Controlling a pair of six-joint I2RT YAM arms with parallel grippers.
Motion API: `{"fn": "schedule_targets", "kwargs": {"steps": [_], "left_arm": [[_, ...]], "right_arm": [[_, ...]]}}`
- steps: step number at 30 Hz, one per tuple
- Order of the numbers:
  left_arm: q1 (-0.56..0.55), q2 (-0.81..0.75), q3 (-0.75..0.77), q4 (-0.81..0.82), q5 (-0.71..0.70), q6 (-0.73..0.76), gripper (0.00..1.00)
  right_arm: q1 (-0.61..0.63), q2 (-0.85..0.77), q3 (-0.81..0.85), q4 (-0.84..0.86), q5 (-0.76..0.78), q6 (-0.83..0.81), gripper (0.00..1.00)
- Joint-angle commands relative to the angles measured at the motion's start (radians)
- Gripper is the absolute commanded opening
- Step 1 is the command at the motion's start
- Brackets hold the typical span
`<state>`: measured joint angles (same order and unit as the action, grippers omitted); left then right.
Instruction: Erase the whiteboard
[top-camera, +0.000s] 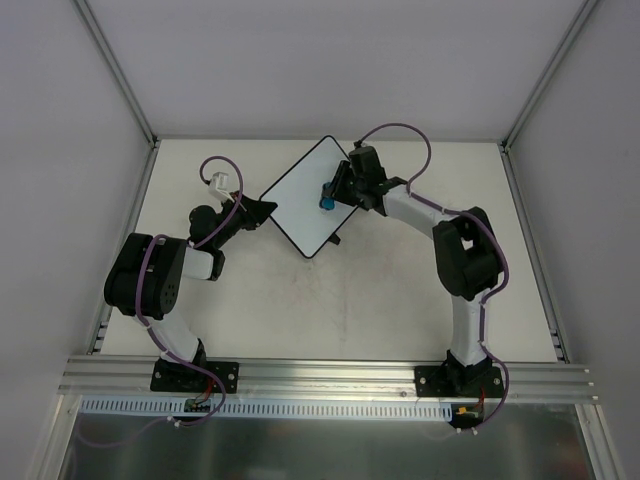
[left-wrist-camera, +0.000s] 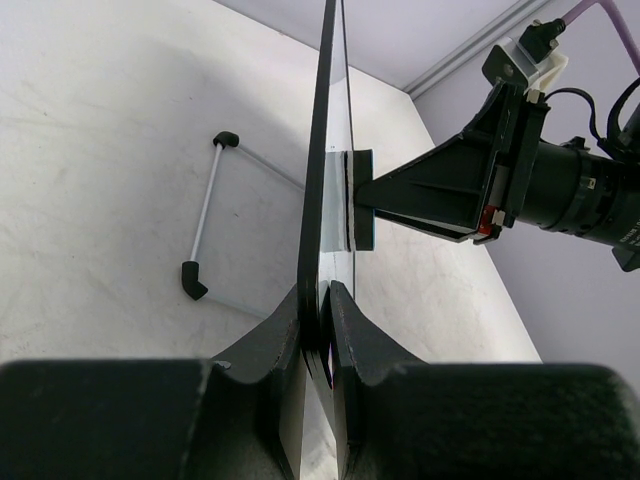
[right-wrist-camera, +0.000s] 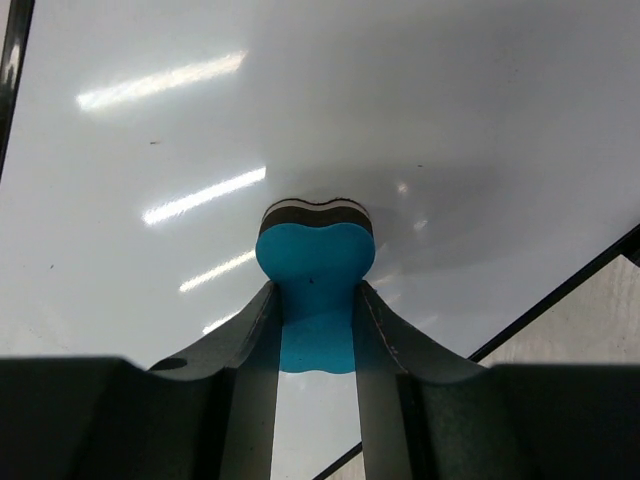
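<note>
Blue eraser (right-wrist-camera: 315, 255), pinched by right pincer (right-wrist-camera: 316, 292), seemingly touches the whiteboard (right-wrist-camera: 300, 110); left pincer (left-wrist-camera: 322, 300) clamps its edge.

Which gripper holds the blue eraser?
The right gripper: it presses the eraser on the whiteboard, while the left gripper clamps the board's edge.
</note>
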<state>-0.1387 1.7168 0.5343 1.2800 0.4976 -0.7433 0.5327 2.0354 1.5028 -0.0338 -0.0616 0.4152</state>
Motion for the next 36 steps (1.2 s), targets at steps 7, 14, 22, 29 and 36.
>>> {"fn": "schedule_targets", "kwargs": {"steps": [7,14,22,29,36], "left_arm": [[-0.016,-0.006,-0.013,0.094,0.041,0.064,0.0],[-0.016,-0.009,-0.014,0.096,0.042,0.062,0.0],[-0.016,-0.003,-0.011,0.097,0.041,0.058,0.0],[-0.016,-0.005,-0.013,0.099,0.041,0.061,0.0],[-0.016,0.0,-0.008,0.104,0.045,0.058,0.0]], "right_arm": [[-0.079,0.082,-0.153,0.081,-0.055,0.131,0.0],[-0.094,0.089,-0.148,0.11,-0.095,0.129,0.0],[-0.05,0.06,-0.147,0.103,-0.083,0.07,0.0],[0.015,0.014,-0.196,0.097,-0.072,0.036,0.0],[0.101,-0.012,-0.222,0.084,-0.041,0.004,0.0]]}}
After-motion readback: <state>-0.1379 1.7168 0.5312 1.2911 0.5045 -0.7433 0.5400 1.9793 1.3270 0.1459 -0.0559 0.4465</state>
